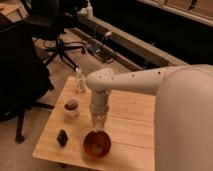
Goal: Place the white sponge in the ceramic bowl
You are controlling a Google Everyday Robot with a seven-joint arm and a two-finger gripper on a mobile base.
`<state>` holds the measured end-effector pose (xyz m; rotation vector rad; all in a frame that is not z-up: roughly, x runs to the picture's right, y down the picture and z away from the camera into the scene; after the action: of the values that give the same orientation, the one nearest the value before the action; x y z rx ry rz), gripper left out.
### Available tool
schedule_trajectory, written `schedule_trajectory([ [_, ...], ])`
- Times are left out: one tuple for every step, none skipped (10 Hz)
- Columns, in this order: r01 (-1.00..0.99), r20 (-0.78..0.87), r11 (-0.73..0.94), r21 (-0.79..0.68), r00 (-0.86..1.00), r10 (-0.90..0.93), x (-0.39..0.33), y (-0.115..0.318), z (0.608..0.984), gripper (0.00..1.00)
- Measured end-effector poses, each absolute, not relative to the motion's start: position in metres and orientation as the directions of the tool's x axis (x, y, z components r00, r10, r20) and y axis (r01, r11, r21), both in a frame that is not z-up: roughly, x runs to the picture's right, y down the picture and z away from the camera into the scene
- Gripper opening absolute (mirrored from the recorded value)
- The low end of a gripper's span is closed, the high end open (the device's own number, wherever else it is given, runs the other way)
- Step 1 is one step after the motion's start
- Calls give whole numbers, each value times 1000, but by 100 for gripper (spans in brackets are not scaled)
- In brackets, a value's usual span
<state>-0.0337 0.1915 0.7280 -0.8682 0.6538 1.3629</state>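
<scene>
The gripper (98, 125) hangs directly over the ceramic bowl (97, 145) near the desk's (131, 117) front edge. 3 obstacles crowd the left side: cup (72, 106), bottle (80, 81) (back-left corner), dark block (62, 137). The right half lies open.

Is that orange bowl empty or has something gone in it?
It looks empty. The tool hangs right over the ceramic bowl, but its inside is in view.

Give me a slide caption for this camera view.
Robot gripper poised just above the ceramic bowl on a wooden table, white cup nearby.
</scene>
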Motion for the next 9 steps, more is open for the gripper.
schedule_trajectory([
  [-980, -831, 33, -198, 185, 525, -31, 215, 697, 5],
  [-976, -827, 47, -214, 207, 522, -29, 220, 687, 11],
  [-964, -817, 83, -253, 258, 515, -31, 225, 671, 25],
  [-957, -810, 101, -273, 286, 512, -33, 227, 664, 34],
  [-952, -806, 109, -286, 301, 509, -35, 228, 660, 42],
  [-946, -802, 111, -303, 316, 507, -39, 230, 658, 53],
  [-939, -796, 108, -327, 335, 504, -49, 233, 659, 64],
  [-932, -791, 108, -346, 352, 501, -58, 235, 661, 74],
  [-930, -789, 107, -353, 357, 500, -61, 237, 663, 78],
])
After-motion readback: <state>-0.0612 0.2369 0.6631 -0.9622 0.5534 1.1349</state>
